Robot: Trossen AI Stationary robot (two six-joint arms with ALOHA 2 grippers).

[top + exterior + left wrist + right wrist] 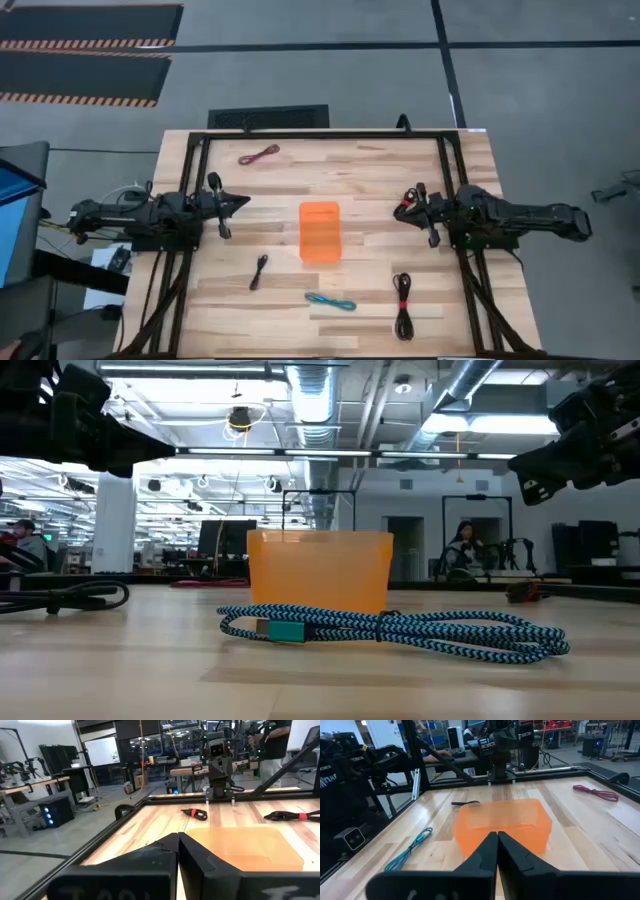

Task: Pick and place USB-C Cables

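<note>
An orange bin (320, 231) stands at the table's middle. A maroon cable (258, 154) lies at the far left. A small black cable (259, 271) and a teal cable (330, 301) lie near the front, and a black cable with a red tie (402, 305) lies at the near right. Another small dark cable with red (196, 813) lies under my right gripper. My left gripper (240, 203) is shut and empty above the table, left of the bin. My right gripper (402, 210) is shut and empty, right of the bin. Both point at the bin (502, 825).
A black metal frame (320, 135) runs along the table's far edge and down both sides by the arm bases. Bare wood lies between each gripper and the bin. In the low view the teal cable (400, 628) lies in front of the bin (320, 570). People show in the room behind.
</note>
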